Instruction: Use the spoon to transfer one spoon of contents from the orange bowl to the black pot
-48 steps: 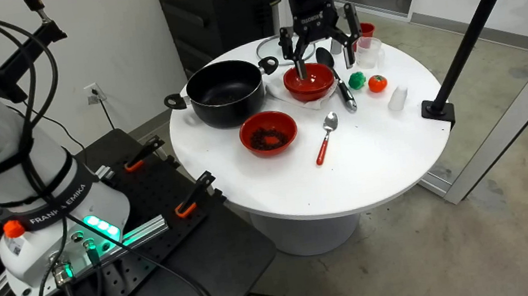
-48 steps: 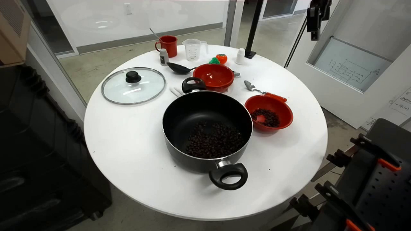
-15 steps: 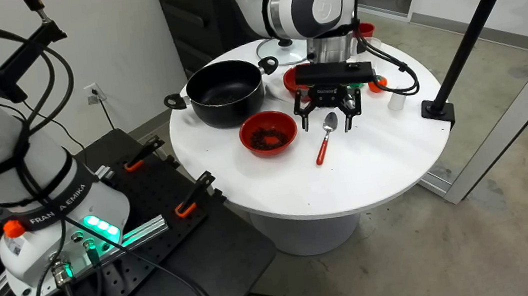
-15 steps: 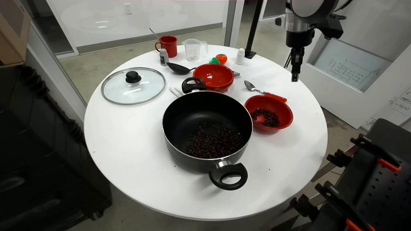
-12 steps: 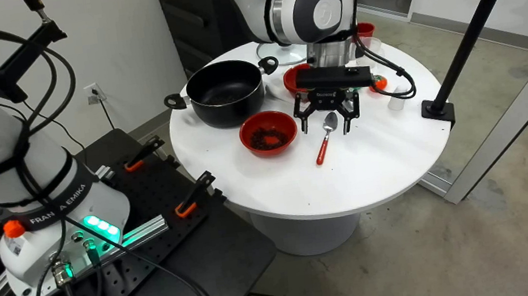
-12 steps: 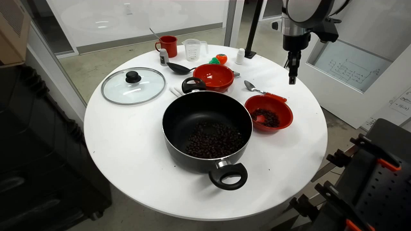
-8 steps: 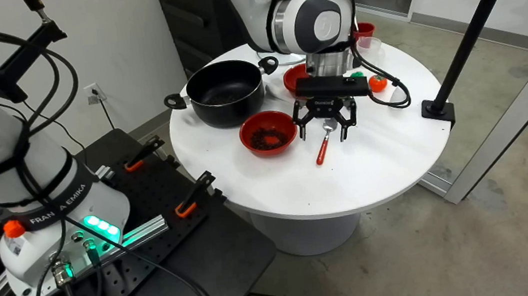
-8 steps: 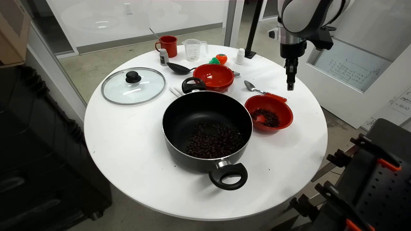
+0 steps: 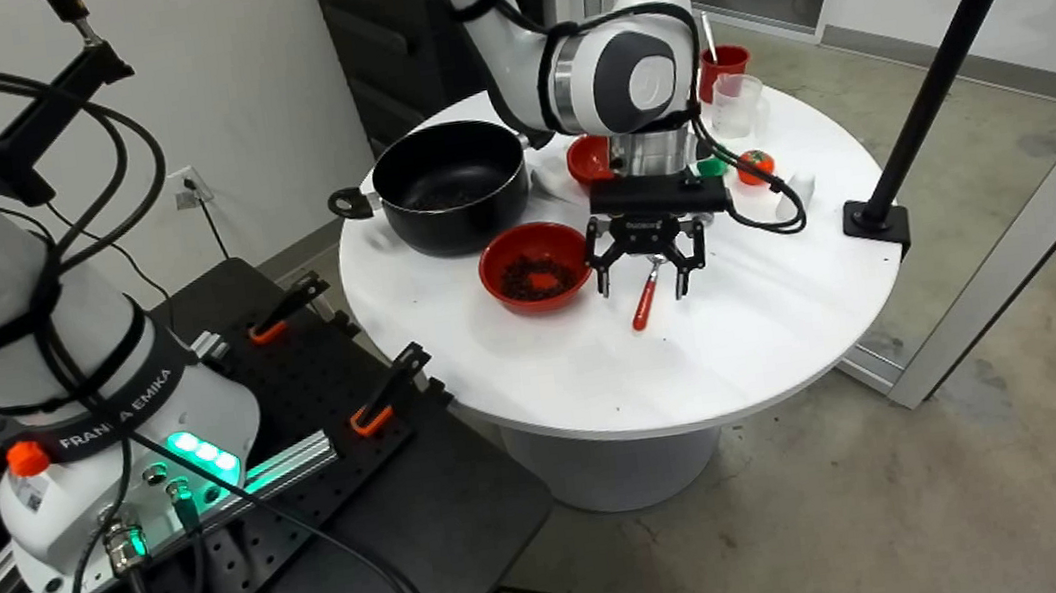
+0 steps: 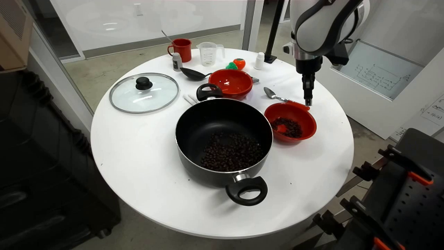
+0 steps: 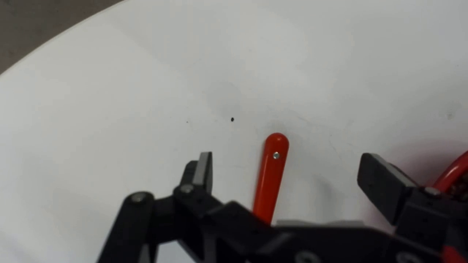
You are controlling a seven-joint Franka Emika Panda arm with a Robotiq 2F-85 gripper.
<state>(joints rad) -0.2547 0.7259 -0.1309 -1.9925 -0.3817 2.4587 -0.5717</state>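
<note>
The spoon lies flat on the table, its metal scoop [image 10: 270, 92] showing in an exterior view and its red handle [image 11: 271, 177] in the wrist view. My gripper [image 9: 643, 285] hovers above that handle with its jaws wide apart. In the wrist view the handle runs between the fingers [image 11: 203, 168], touching neither; the scoop is hidden there. Beside the spoon stands the orange bowl [image 9: 529, 305], with dark beans [image 10: 292, 129] and a red patch of bowl bottom inside. The black pot [image 10: 204, 173] stands next to this bowl and also holds dark beans.
Stacked red bowls [image 10: 230, 83], a black serving spoon [image 10: 193, 74] and a glass lid [image 10: 133, 99] lie beyond the pot. Further back are a tomato [image 9: 755, 167], a white shaker [image 10: 259, 61], a measuring cup [image 10: 208, 55] and a red mug [image 10: 184, 51]. A black pole [image 9: 944, 74] is clamped to the table edge.
From high above my gripper has come down toward the spoon, and over the last second it has sunk and shifted from the scoop toward the handle. Its jaws stayed open; the tabletop things stayed put.
</note>
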